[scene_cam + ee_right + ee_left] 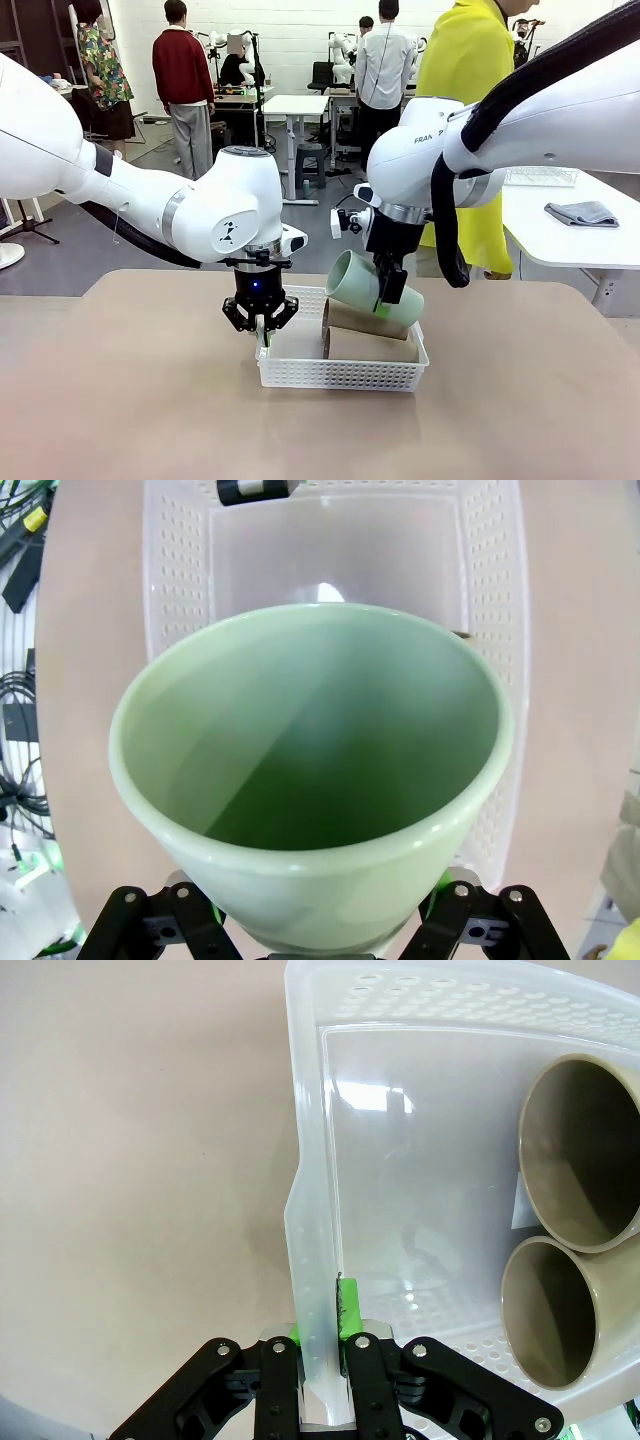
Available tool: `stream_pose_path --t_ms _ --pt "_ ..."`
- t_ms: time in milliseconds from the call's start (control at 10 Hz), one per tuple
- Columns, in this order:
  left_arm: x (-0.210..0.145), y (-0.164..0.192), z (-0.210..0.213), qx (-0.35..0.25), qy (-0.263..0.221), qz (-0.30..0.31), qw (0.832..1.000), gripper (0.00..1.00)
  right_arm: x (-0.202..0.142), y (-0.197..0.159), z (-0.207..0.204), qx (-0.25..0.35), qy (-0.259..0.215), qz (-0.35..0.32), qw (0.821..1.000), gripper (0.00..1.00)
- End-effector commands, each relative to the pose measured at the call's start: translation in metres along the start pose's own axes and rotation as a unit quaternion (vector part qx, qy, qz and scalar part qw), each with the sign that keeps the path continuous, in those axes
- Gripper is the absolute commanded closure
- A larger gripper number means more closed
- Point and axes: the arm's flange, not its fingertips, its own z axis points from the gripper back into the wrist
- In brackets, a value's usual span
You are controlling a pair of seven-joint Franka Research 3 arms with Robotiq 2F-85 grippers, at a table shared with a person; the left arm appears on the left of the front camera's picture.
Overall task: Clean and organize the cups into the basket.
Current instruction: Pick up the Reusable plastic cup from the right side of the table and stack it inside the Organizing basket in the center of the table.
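Front view: the right end effector [392,290] grips the green cup [372,290] across its body, tilted, mouth toward the robot's left, above the two brown cups [368,336] lying side by side in the basket [340,375] on the counter [520,400]. The left end effector [261,335] is pinched shut on the basket's left wall, as the left wrist view shows, its pads [346,1305] clamping the thin plastic rim.

Risks, as I judge them: the brown cups fill the right part of the basket, so if the green cup is let go where it hangs, it may land on them, roll, and tip over the low wall. It probably needs moving toward the bare floor on the left, yet that is where the left arm stands, so the arms could collide. The pinched wall is thin; any push from the descending cup could flex it or drag the basket sideways.
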Motion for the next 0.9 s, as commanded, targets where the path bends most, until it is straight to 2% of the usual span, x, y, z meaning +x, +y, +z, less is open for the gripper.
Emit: stream_pose_path --t_ms 0,500,800 --pt "0.0 -0.002 0.003 -0.003 -0.003 0.001 1.0 1.0 0.002 -0.009 -0.004 -0.01 -0.015 0.014 1.0 0.16" --pt "0.0 -0.002 0.003 -0.003 -0.003 0.001 1.0 1.0 0.005 -0.017 -0.03 0.025 -0.006 0.027 0.999 0.16" --pt "0.0 -0.002 0.003 -0.003 -0.003 0.001 1.0 1.0 -0.003 -0.022 -0.033 0.018 0.014 -0.003 1.0 0.16"
